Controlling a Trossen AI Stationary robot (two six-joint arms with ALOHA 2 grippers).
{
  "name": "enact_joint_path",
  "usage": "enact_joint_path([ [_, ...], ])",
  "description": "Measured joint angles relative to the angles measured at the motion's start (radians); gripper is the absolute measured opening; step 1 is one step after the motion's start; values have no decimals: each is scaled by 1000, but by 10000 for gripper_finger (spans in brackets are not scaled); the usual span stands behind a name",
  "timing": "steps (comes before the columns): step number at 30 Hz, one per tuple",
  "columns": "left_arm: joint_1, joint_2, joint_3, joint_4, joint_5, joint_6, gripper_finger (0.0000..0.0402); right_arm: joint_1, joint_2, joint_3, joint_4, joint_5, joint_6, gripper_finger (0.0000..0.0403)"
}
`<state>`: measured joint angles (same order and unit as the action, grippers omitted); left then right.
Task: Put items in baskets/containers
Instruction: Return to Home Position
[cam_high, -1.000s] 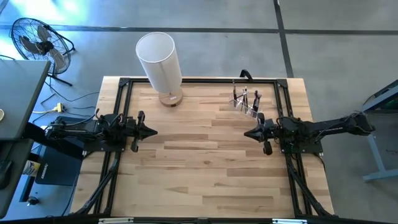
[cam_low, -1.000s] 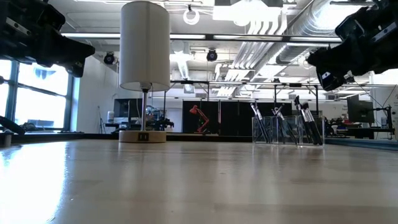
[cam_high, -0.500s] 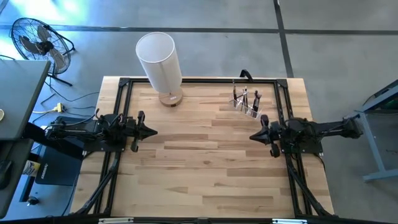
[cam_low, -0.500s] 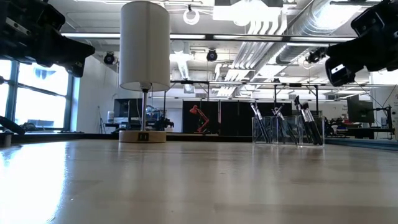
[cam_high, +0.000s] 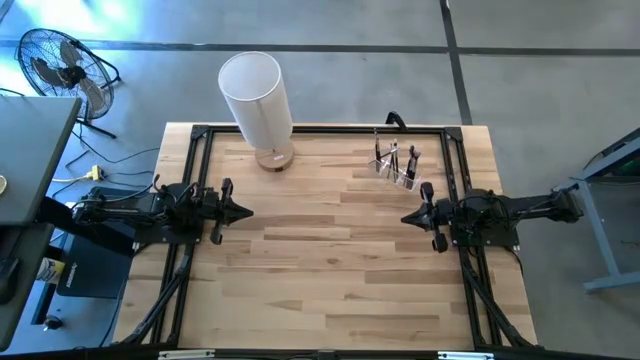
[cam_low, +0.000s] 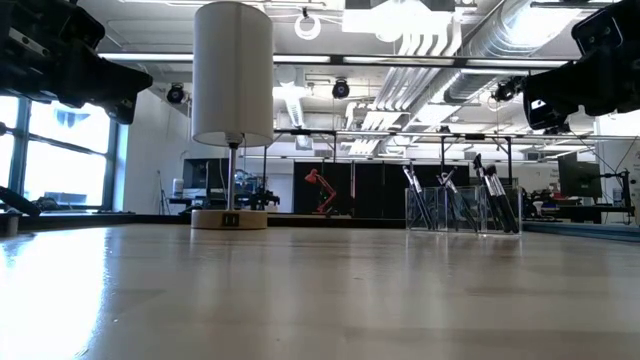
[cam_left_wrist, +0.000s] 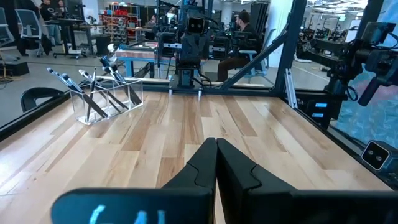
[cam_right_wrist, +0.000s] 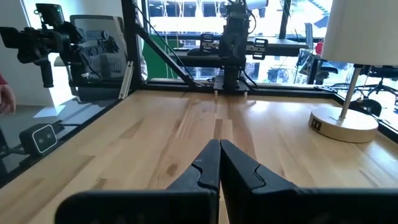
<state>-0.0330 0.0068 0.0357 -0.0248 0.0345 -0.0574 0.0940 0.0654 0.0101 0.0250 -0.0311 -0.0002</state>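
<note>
From above, the light wooden plank table (cam_high: 330, 270) is carrying a tall white open-topped cylinder (cam_high: 255, 92) on a tan wooden base, standing at the far edge, left of the middle. A small clear plastic holder (cam_high: 400, 174) is sitting near the far right corner, with thin dark-handled makeup brushes (cam_high: 392, 155) standing inside it. The left gripper (cam_high: 246, 210) is hanging by the left edge and the right gripper (cam_high: 404, 218) by the right edge, tips facing each other, well apart.

At table height, the cylinder (cam_low: 232, 75) is rising toward the left edge, while the makeup brushes (cam_low: 490, 188) are leaning in the clear plastic holder (cam_low: 445, 212) toward the right edge.

Past the left wrist, the left gripper (cam_left_wrist: 216, 142) is showing its two dark fingers pressed together, gripping nothing.

Past the right wrist, the right gripper (cam_right_wrist: 219, 143) is likewise pinched closed and empty, above bare planks.
</note>
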Motion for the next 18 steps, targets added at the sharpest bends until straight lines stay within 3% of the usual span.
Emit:
enact_joint_path([
  [18,0,0,0,0,0,0,1,0,0,0,1,1,0,7],
])
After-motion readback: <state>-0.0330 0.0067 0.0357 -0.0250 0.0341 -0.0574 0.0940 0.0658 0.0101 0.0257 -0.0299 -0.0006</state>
